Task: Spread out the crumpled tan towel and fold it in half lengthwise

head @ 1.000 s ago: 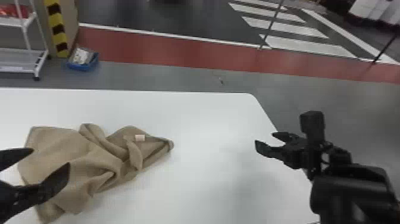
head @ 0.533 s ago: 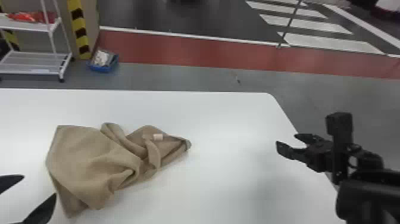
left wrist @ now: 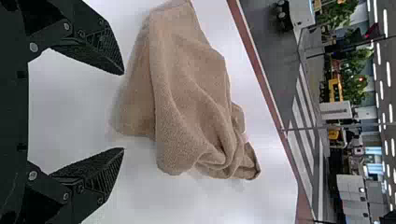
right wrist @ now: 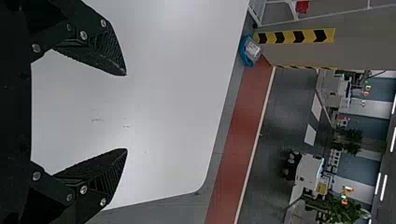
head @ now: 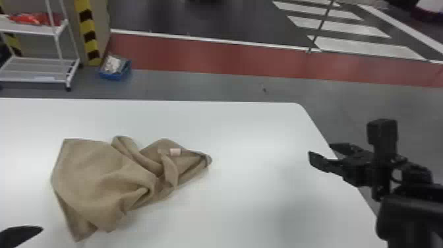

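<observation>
One crumpled tan towel [head: 99, 178] lies on the white table [head: 257, 125], filling much of the frame's left half below the middle line. Its broad, smoother part sits toward the left, with a corner pointing down at the lower left. Folds bunch up and cross one another in the middle, and the cloth narrows to a tip near the centre of the frame. A small pale label [head: 175, 151] shows near the upper edge of that narrow part.

The left gripper [head: 19, 233] is in the lower left corner, near the towel's lower corner. It stands released, its fingers [left wrist: 95, 44] spread wide and apart from the cloth. The right gripper [head: 320, 149] is at the right of the frame by the table's slanting side edge, well apart from the towel, and is released too, its fingers [right wrist: 100, 175] parted.

Beyond the table, a white rack [head: 36, 79] stands at the upper left, and a blue bin [head: 113, 76] rests on the floor beside a yellow-and-black striped post [head: 88, 33].
</observation>
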